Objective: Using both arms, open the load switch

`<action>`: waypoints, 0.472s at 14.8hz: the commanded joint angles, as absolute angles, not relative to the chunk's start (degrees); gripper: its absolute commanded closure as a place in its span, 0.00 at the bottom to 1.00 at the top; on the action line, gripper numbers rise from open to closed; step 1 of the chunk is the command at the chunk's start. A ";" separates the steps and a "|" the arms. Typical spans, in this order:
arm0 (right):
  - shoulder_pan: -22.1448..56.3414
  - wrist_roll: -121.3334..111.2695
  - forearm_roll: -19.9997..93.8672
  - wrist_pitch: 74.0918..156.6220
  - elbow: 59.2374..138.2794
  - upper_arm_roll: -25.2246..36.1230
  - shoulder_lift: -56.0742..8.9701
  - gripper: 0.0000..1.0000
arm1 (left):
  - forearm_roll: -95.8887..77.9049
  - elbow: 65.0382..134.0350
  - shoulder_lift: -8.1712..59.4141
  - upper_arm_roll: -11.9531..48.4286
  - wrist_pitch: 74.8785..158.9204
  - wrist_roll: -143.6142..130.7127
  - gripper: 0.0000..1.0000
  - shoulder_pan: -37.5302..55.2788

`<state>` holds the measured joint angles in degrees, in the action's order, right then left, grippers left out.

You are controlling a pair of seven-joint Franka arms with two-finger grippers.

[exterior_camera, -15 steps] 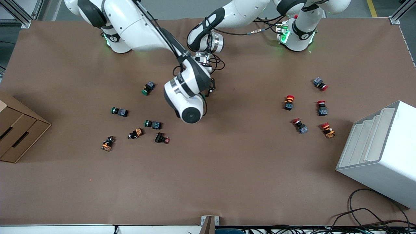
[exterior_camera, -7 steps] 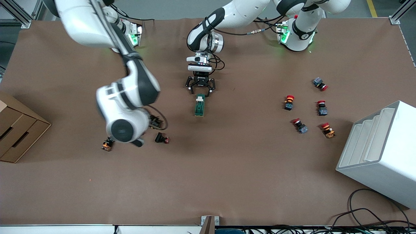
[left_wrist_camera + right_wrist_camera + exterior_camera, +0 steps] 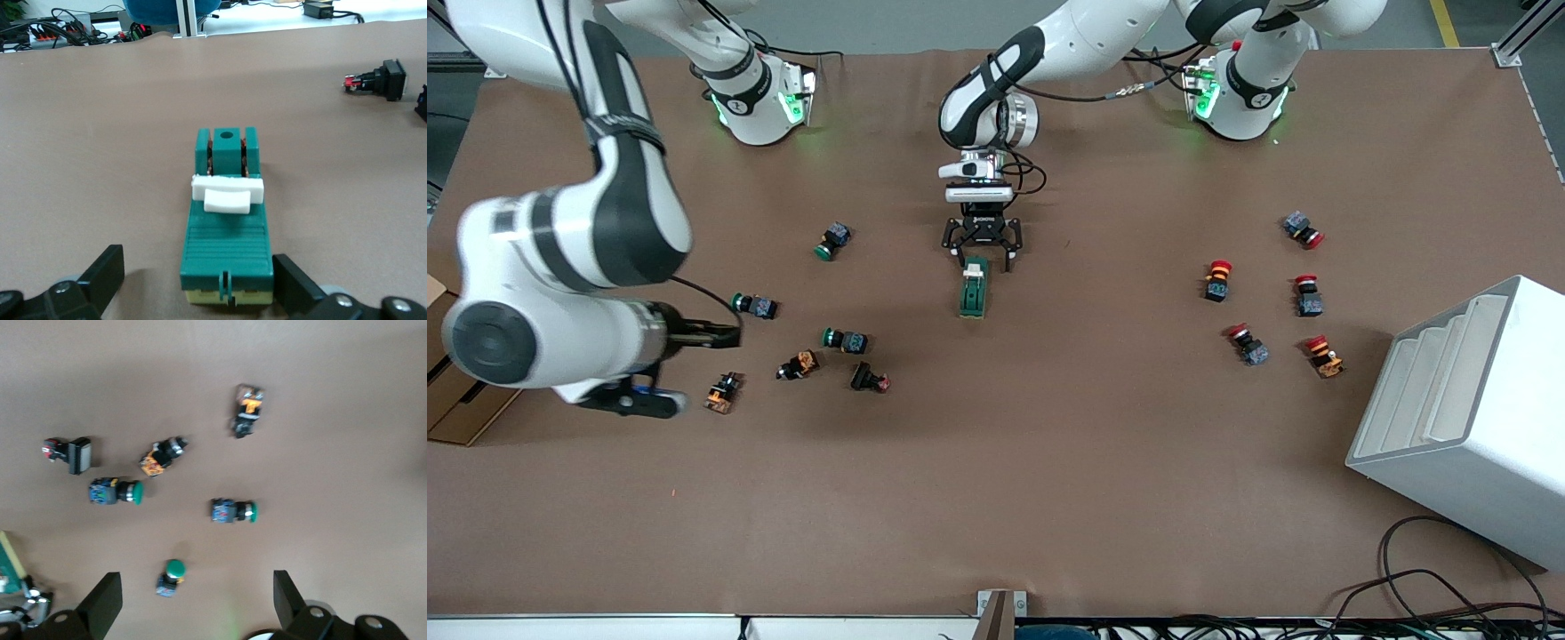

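Observation:
The load switch (image 3: 974,287) is a dark-green block lying flat on the brown table mid-way between the arms, its white lever (image 3: 227,193) across the top. My left gripper (image 3: 984,253) is down at the switch's end toward the robot bases. It is open, with one black finger (image 3: 100,277) on each side of that end and neither touching it. The right gripper (image 3: 710,336) hangs open, high over the push buttons at the right arm's end of the table, holding nothing. In the right wrist view a green push button (image 3: 172,576) lies far below the right gripper (image 3: 197,600).
Green push buttons (image 3: 833,240) (image 3: 754,306) (image 3: 845,340), orange ones (image 3: 799,364) and a black part (image 3: 869,380) lie toward the right arm's end. Red buttons (image 3: 1216,279) cluster toward the left arm's end, beside a white rack (image 3: 1467,418). A cardboard box (image 3: 463,409) sits under the right arm.
The right arm swung from over the load switch out to its own end of the table, uncovering the switch. The left gripper stayed open at the switch's end.

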<state>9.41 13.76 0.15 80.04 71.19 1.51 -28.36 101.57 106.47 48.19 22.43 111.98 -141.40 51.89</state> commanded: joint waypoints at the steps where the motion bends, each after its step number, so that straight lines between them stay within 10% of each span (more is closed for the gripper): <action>1: 5.81 7.14 -2.46 80.24 73.56 0.26 -23.48 0.00 | 98.09 105.04 46.93 22.24 111.53 -137.73 0.01 51.33; 7: -0.43 1.67 -2.99 80.25 72.95 0.26 -20.31 0.00 | 90.79 100.21 46.76 23.20 111.53 -132.28 0.01 51.24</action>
